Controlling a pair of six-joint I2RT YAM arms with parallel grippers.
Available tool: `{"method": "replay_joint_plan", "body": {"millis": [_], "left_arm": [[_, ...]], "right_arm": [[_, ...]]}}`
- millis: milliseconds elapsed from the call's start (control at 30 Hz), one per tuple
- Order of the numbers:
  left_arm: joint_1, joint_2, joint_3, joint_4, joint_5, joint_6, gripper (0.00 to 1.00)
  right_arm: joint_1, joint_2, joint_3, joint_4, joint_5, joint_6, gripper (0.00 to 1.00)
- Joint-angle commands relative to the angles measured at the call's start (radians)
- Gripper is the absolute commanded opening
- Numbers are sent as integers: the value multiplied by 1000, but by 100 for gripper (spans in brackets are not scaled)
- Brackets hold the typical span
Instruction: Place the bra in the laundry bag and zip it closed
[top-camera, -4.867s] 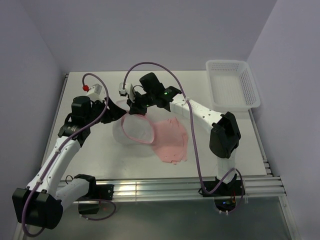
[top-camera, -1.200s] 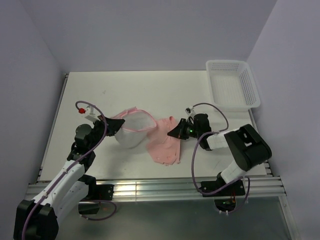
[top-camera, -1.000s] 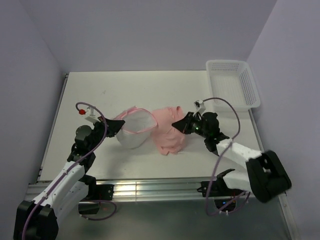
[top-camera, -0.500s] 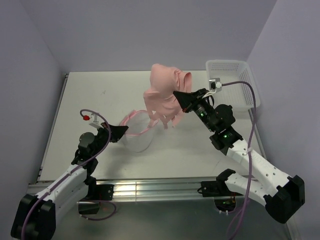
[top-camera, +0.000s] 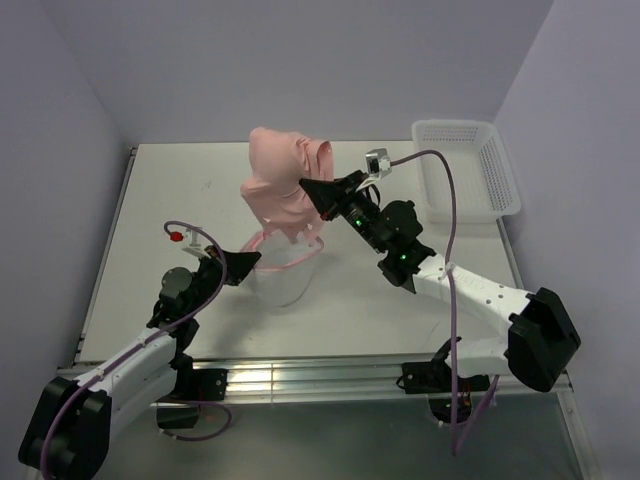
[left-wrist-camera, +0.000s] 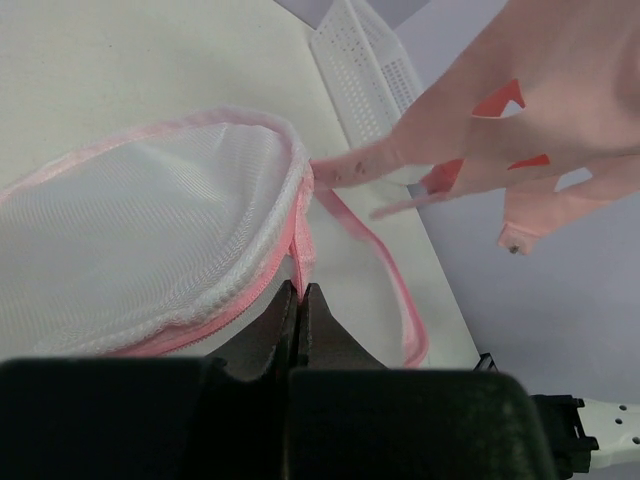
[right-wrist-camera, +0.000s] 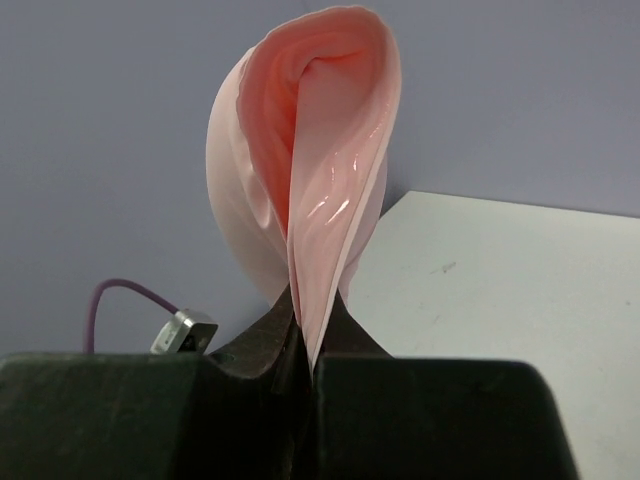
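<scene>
The light-pink bra (top-camera: 280, 185) hangs in the air above the table, pinched by my right gripper (top-camera: 309, 187), which is shut on it. Seen from the right wrist, a folded cup (right-wrist-camera: 310, 180) rises from between the jaws (right-wrist-camera: 305, 320). Below it sits the laundry bag (top-camera: 282, 275), a translucent mesh pouch with a pink rim, its mouth held open. My left gripper (top-camera: 254, 262) is shut on the pink rim at the bag's left side (left-wrist-camera: 297, 285). In the left wrist view the bag's mesh (left-wrist-camera: 140, 240) spreads left, and the bra (left-wrist-camera: 540, 110) dangles at upper right, straps trailing near the rim.
A white plastic lattice basket (top-camera: 465, 170) stands at the back right corner of the table. The table's near edge is a metal rail (top-camera: 300, 375) where both arm bases are bolted. Lilac walls close in at the back and both sides.
My right gripper has lifted the bra off the table and carried it up and left, until it hangs over the bag's open mouth. The left gripper keeps hold of the rim.
</scene>
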Motion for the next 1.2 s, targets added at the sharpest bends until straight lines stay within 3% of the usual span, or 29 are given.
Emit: {"method": "replay_joint_plan", "body": {"millis": [0, 133, 333, 600, 967, 1167], "left_arm": [[-6, -11, 10, 79, -15, 14, 0], [-6, -18, 18, 73, -20, 18, 0], [-6, -30, 20, 72, -12, 12, 0], [-6, -41, 15, 61, -29, 12, 0], [-6, 9, 32, 86, -18, 20, 0], [-6, 70, 59, 113, -5, 30, 0]], "right_arm": [[8, 43, 36, 210, -83, -36, 0], [6, 80, 13, 273, -207, -20, 0], [-12, 108, -73, 377, -261, 3, 0], [-95, 192, -121, 494, -511, 99, 0], [-135, 347, -108, 599, -622, 118, 0], [-130, 381, -132, 548, -663, 61, 0]]}}
